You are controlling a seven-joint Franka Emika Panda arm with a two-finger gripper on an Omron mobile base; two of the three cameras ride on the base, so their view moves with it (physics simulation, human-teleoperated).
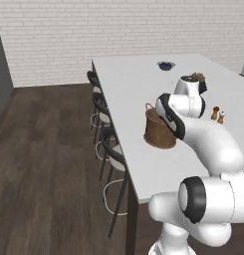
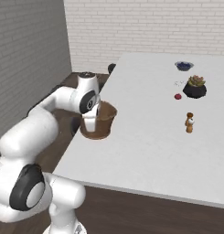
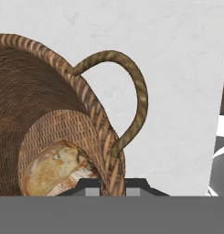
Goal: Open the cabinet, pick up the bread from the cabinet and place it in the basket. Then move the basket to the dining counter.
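Claw (image 3: 113,182) clamped on rim of brown woven wicker basket (image 3: 49,114), golden round bread (image 3: 58,169) inside, over white table (image 1: 138,89): lower level, release once flat.

Whitewashed brick room with dark wood floor

White brick walls (image 1: 54,35) meet dark plank floor (image 1: 44,164); black round-seat stools (image 1: 113,159) line one side.

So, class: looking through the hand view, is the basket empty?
No: the bread lies at the bottom of the basket.
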